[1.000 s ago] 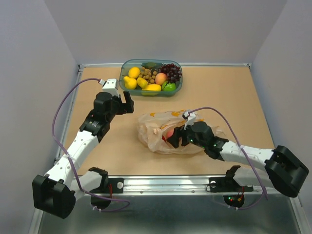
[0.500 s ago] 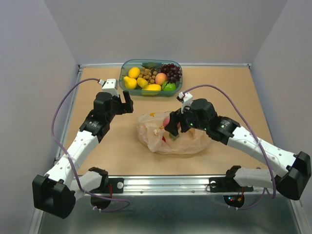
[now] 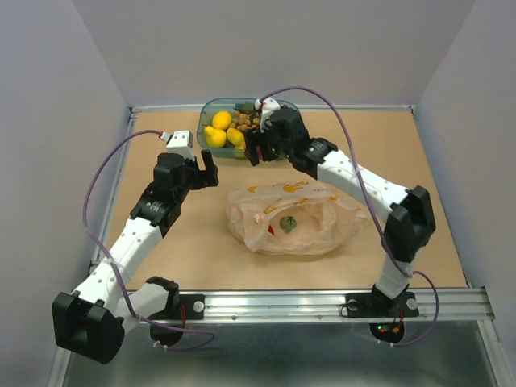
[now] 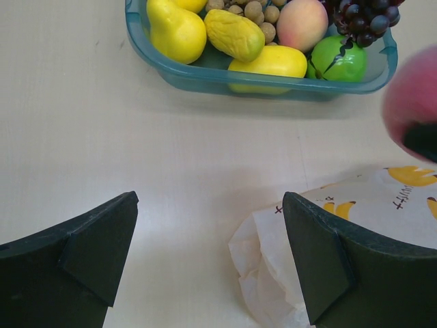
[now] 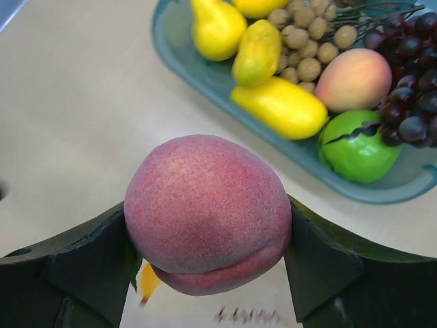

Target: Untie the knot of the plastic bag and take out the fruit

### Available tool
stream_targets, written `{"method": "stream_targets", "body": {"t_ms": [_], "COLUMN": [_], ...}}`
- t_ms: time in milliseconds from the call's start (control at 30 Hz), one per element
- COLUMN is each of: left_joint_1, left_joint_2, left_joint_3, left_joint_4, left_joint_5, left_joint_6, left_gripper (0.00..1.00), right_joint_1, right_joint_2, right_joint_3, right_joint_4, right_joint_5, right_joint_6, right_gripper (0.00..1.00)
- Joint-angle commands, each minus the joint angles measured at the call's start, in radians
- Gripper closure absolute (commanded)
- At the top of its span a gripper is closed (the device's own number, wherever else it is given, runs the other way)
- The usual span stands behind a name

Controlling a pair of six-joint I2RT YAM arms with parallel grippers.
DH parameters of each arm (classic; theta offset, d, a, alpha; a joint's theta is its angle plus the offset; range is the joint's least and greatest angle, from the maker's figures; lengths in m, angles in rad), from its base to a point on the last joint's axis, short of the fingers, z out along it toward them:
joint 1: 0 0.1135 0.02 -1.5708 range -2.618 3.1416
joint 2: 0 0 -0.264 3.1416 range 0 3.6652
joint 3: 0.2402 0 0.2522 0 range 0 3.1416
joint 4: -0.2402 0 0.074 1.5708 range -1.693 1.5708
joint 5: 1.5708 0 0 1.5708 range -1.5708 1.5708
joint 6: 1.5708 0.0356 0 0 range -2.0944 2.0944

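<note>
The plastic bag [image 3: 290, 218] lies crumpled mid-table, pale film with yellow prints, and a round, lumpy green fruit [image 3: 288, 224] shows in it. Its knot does not show in any view. My right gripper [image 5: 208, 236] is shut on one fruit, a pink peach [image 5: 208, 212], held just short of the teal tub's near rim [image 5: 205, 78]. In the top view that gripper [image 3: 255, 148] hangs at the tub's front edge. My left gripper [image 4: 208, 253] stands open and empty above the table, with the bag's left corner [image 4: 270, 253] beside its right finger [image 4: 328, 263].
The teal tub [image 3: 208, 129] at the back holds a yellow pear [image 5: 217, 27], yellow fruits, a brown ball cluster [image 5: 304, 41], a peach [image 5: 354, 78], a green apple [image 5: 358, 147] and dark grapes [image 5: 413, 82]. Walls enclose the table on three sides.
My right arm has lifted the peach out of the bag and swung it back and left to the tub's front edge. The bag has sagged flatter. The left arm has stayed put.
</note>
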Motion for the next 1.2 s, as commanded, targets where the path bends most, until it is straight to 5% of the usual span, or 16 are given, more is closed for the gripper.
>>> {"method": "stream_targets", "body": {"t_ms": [0,200,367,400,433,533,733,933,1167], "left_joint_1": [0.002,0.030,0.064,0.070,0.073,0.074,0.073,-0.010,-0.324], "left_joint_2": [-0.032,-0.035,-0.042,-0.044,-0.044,-0.042,-0.027,-0.041,-0.107], "left_joint_3": [0.001,0.006,0.003,0.001,0.001,-0.001,-0.001,-0.002,0.010], "left_joint_4": [0.022,0.022,0.032,0.034,0.034,0.039,0.043,0.039,-0.030], "left_joint_5": [-0.016,0.003,0.042,0.051,0.054,0.066,0.149,0.128,-0.110], "left_joint_6": [0.014,0.008,-0.003,-0.006,-0.007,-0.007,0.000,0.019,-0.099], "left_gripper": [0.02,0.02,0.02,0.02,0.02,0.02,0.02,0.02,0.01], "right_joint_1": [-0.078,-0.130,-0.150,-0.152,-0.152,-0.152,-0.152,-0.152,-0.152], "right_joint_2": [0.148,0.351,0.509,0.523,0.535,0.537,0.370,0.065,-0.321], "right_joint_3": [0.182,0.328,0.461,0.493,0.507,0.521,0.407,0.106,-0.287], "right_joint_4": [0.088,0.135,0.148,0.151,0.151,0.149,0.149,0.149,0.149], "right_joint_5": [0.030,0.058,0.085,0.091,0.096,0.105,0.067,0.044,0.045], "right_joint_6": [-0.012,0.034,0.031,0.034,0.036,0.049,0.059,0.059,0.106], "right_gripper": [0.99,0.91,0.48,0.27,0.18,0.00,0.00,0.00,0.00]}}
